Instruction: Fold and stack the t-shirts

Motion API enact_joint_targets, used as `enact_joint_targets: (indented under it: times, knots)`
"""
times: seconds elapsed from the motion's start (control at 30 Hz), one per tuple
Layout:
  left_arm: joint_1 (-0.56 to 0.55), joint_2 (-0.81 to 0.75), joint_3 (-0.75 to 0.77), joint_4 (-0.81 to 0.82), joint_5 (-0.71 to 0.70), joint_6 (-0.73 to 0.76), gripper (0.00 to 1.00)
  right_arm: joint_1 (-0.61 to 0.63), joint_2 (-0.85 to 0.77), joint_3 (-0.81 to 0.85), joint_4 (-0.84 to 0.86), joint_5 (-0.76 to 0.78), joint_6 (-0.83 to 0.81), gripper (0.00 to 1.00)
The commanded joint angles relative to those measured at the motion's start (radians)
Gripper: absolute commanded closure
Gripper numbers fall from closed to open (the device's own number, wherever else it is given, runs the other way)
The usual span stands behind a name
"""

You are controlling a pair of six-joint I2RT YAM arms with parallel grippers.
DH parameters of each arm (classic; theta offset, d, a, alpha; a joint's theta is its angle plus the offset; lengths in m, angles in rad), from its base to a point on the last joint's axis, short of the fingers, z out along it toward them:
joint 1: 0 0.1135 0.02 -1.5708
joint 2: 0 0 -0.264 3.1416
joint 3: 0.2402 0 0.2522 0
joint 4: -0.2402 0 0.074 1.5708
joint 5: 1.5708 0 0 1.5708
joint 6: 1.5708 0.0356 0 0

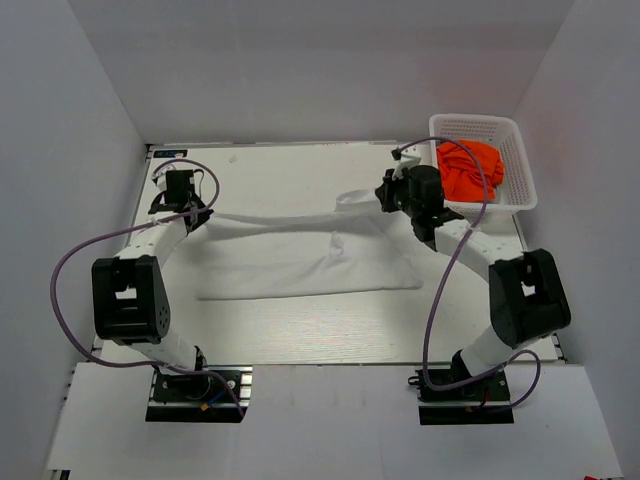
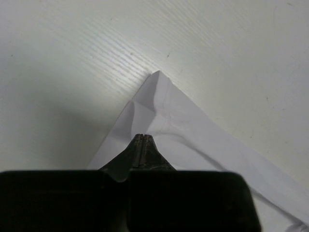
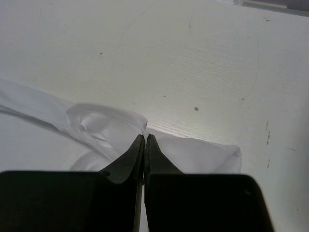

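At the upper right of the overhead view, the white mesh basket holds the orange t-shirt, bunched in a heap against its left side.

The white t-shirt lies across the middle of the table. Its upper edge is pulled into a taut band between the two arms, and its lower edge lies flat. Bare tabletop runs above the band to the back wall, and more lies below the shirt toward the arm bases.

The left gripper has its fingers pressed together on a pointed corner of the white t-shirt at the band's left end. The right gripper, just left of the basket, is clenched on rumpled cloth at the band's right end.
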Motion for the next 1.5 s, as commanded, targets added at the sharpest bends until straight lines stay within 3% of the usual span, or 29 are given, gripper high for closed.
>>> enact_joint_targets:
  times: [0.0, 0.23, 0.57, 0.8, 1.0, 1.03, 1.07, 1.1, 1.13, 1.17, 1.2, 1.23, 1.27, 1.3, 1.33, 1.47]
  knots:
    - [-0.002, -0.094, -0.048, 0.004, -0.001, 0.0, 1.0, 0.001, -0.13, -0.047, 0.069, -0.001, 0.036, 1.0]
    - [-0.002, -0.223, -0.18, 0.007, -0.026, -0.041, 1.0, 0.004, -0.227, -0.148, 0.034, -0.005, 0.071, 1.0]
    - [-0.002, -0.308, -0.217, -0.013, -0.081, -0.073, 1.0, 0.003, -0.319, -0.206, 0.011, -0.02, 0.091, 1.0]
    - [-0.002, -0.337, -0.362, 0.003, -0.063, -0.164, 1.0, 0.009, -0.325, -0.341, 0.03, -0.087, 0.158, 1.0]
    - [-0.002, -0.392, -0.445, -0.095, -0.122, -0.25, 1.0, 0.018, -0.388, -0.486, 0.005, -0.045, 0.244, 0.99]
    - [-0.002, -0.392, -0.455, -0.115, -0.122, -0.271, 0.95, 0.015, -0.415, -0.533, -0.018, -0.046, 0.256, 0.93]
    - [-0.002, -0.407, -0.455, -0.141, -0.122, -0.271, 0.88, 0.018, -0.444, -0.55, -0.029, -0.055, 0.266, 0.8]
    - [-0.002, -0.426, -0.441, -0.21, -0.122, -0.297, 0.73, 0.015, -0.478, -0.582, -0.074, -0.064, 0.292, 0.7]
    - [-0.002, -0.436, -0.43, -0.258, -0.139, -0.326, 0.68, 0.015, -0.498, -0.607, -0.075, -0.074, 0.302, 0.61]
    - [-0.013, -0.447, -0.416, -0.311, -0.159, -0.368, 0.62, 0.023, -0.545, -0.624, -0.104, -0.116, 0.312, 0.43]
    - [-0.013, -0.487, -0.416, -0.375, -0.179, -0.403, 0.57, 0.023, -0.602, -0.654, -0.112, -0.133, 0.328, 0.35]
    - [-0.013, -0.51, -0.416, -0.393, -0.19, -0.437, 0.42, 0.023, -0.628, -0.664, -0.125, -0.14, 0.336, 0.28]
    - [-0.013, -0.527, -0.416, -0.393, -0.19, -0.472, 0.37, 0.026, -0.695, -0.671, -0.15, -0.135, 0.336, 0.1]
    - [-0.013, -0.544, -0.403, -0.393, -0.19, -0.472, 0.31, 0.024, -0.711, -0.664, -0.165, -0.132, 0.31, 0.1]
    - [-0.013, -0.561, -0.392, -0.393, -0.19, -0.472, 0.01, 0.023, -0.721, -0.653, -0.17, -0.12, 0.306, 0.1]
    - [-0.013, -0.585, -0.328, -0.31, -0.149, -0.404, 0.0, 0.023, -0.677, -0.544, -0.126, -0.126, 0.264, 0.1]
